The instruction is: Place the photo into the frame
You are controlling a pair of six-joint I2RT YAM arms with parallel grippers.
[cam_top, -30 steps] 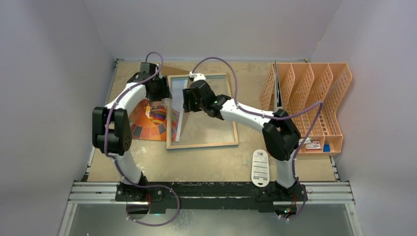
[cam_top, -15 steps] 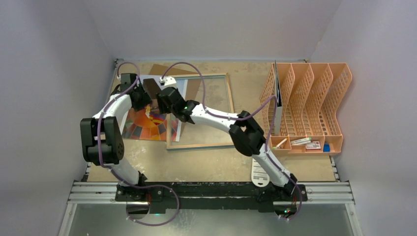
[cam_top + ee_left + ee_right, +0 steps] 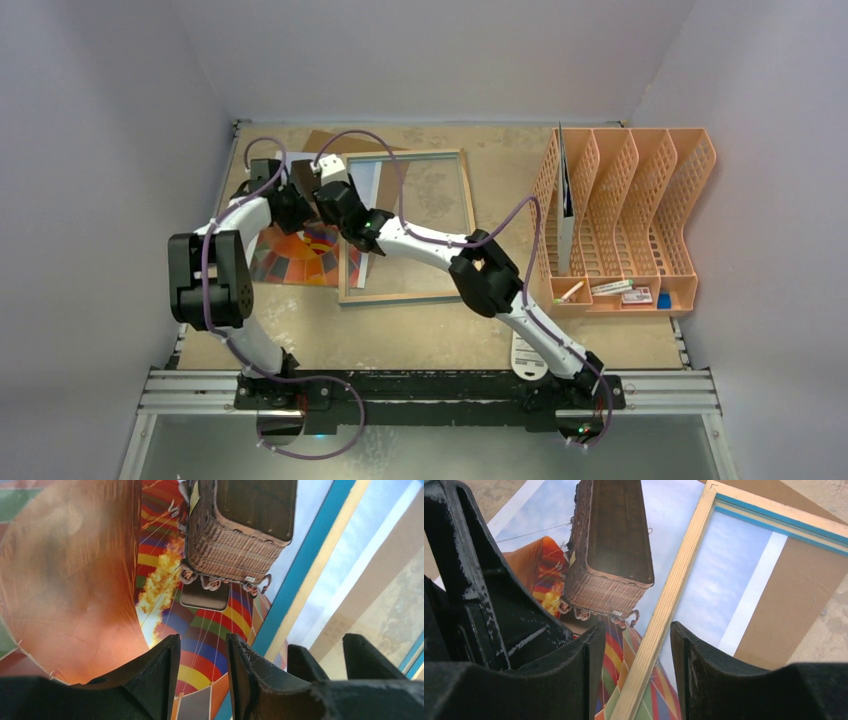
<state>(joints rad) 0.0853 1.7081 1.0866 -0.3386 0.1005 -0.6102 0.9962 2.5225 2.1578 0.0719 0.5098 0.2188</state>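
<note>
The photo, an orange-red balloon print, lies face up at the left, with its right part under the frame. The frame lies wood side up, and the photo shows through its glass. My left gripper is open and hovers low over the photo, just left of the frame's blue edge. My right gripper is open. In the right wrist view it straddles the frame's left wooden rail, with a gap on each side. The printed basket lies ahead of both grippers.
A brown backing board lies under the frame's far left corner and shows through the glass. An orange file organiser stands at the right. A white card lies near the right arm's base. Walls close in on both sides.
Both grippers have moved left. The right gripper went from the frame's middle to its left rail. The photo's sky part now lies flat at the frame's far left corner.
</note>
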